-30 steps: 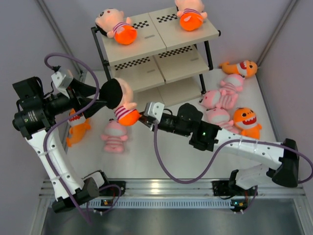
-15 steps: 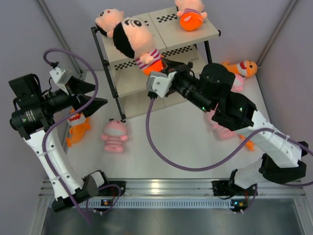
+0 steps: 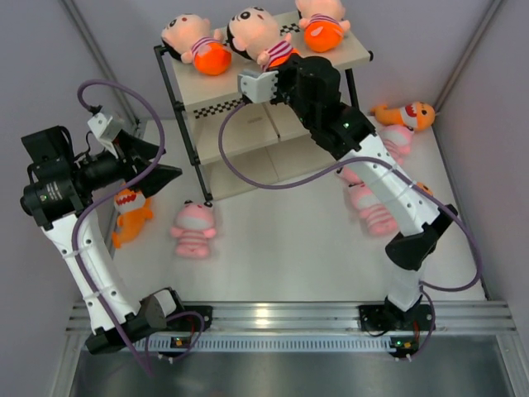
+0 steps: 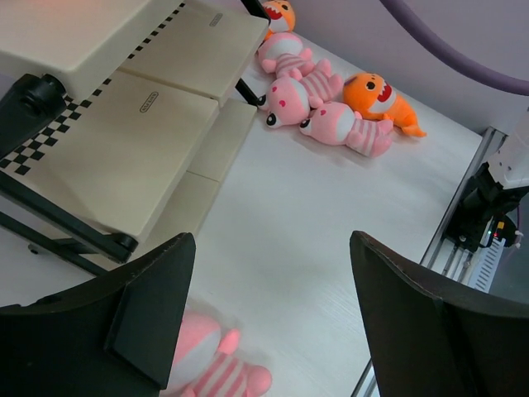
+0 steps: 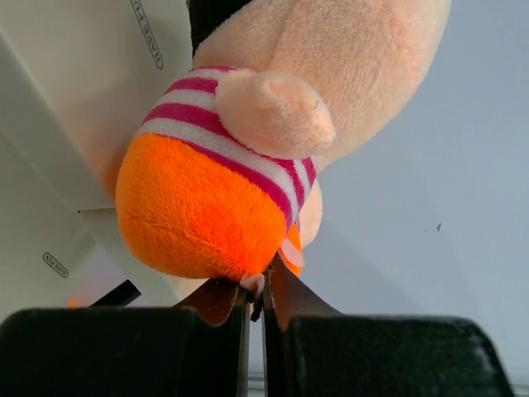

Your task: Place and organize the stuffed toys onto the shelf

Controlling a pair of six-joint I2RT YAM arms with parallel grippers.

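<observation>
The shelf (image 3: 240, 132) stands at the back of the table, with one peach-headed doll (image 3: 196, 43) at the left of its top board and another (image 3: 321, 23) at the right. Between them hangs a third doll (image 3: 256, 35), its orange bottom (image 5: 207, 207) pinched by my right gripper (image 3: 286, 64) (image 5: 263, 285), which is shut on it. My left gripper (image 3: 161, 161) (image 4: 273, 240) hovers open and empty left of the shelf, above a pink striped animal (image 3: 194, 230) (image 4: 207, 364). An orange shark (image 3: 131, 211) lies under the left arm.
At the right of the table lie an orange shark (image 3: 409, 114) (image 4: 380, 98) and pink animals (image 3: 395, 136) (image 4: 331, 124), partly hidden by my right arm. The shelf's black frame post (image 3: 186, 132) stands close to the left gripper. Grey walls close in on both sides.
The left gripper let go of the doll and opened. The right arm carried the doll from mid-table up and back to over the top board, between the two dolls.
</observation>
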